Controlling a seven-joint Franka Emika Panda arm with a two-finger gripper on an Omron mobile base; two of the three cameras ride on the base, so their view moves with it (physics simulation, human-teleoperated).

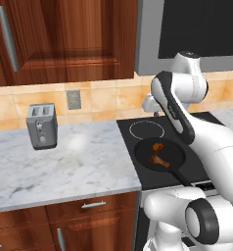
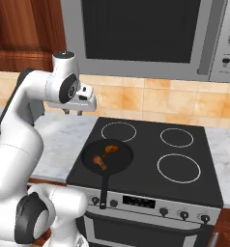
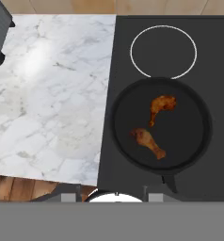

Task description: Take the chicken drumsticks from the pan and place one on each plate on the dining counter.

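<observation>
A marble worktop runs along the tiled wall at the left of the left base view, with a grey toaster on it and a black stovetop at its right. The pan sits on the stovetop's front-left burner, both chicken drumsticks lying apart inside it, untouched. The gripper hangs high over the worktop edge, left of the pan in the right base view, pointing straight down; its fingers are wide open and hold nothing. The arm is folded in a tall arch above its base. The drumsticks are small and glossy; a descent slightly off-centre could skid one aside or strike the pan rim.
</observation>
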